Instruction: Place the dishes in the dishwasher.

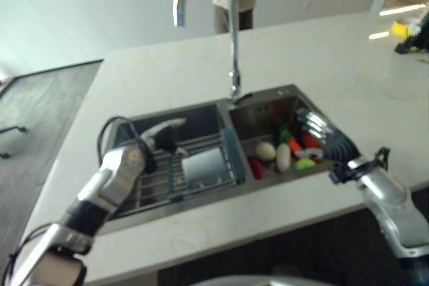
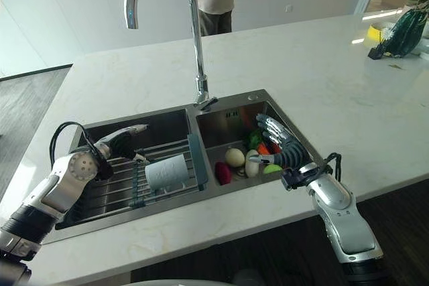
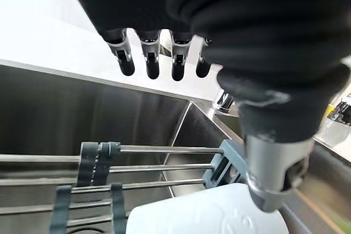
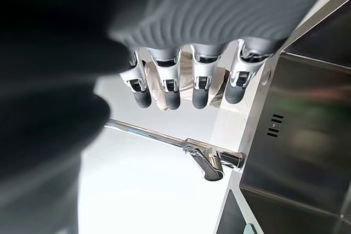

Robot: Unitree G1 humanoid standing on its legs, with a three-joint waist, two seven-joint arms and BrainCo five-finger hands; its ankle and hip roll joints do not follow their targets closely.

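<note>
arms: silver-grey | left hand [image 2: 120, 140]: silver fingers, dark tips | right hand [image 2: 280, 144]: dark ribbed cover behind the fingers

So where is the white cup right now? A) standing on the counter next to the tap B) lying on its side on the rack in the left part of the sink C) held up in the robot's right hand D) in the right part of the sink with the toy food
B: the white cup lies on its side on the wire rack in the left sink basin, beside the left hand, which is open.
</note>
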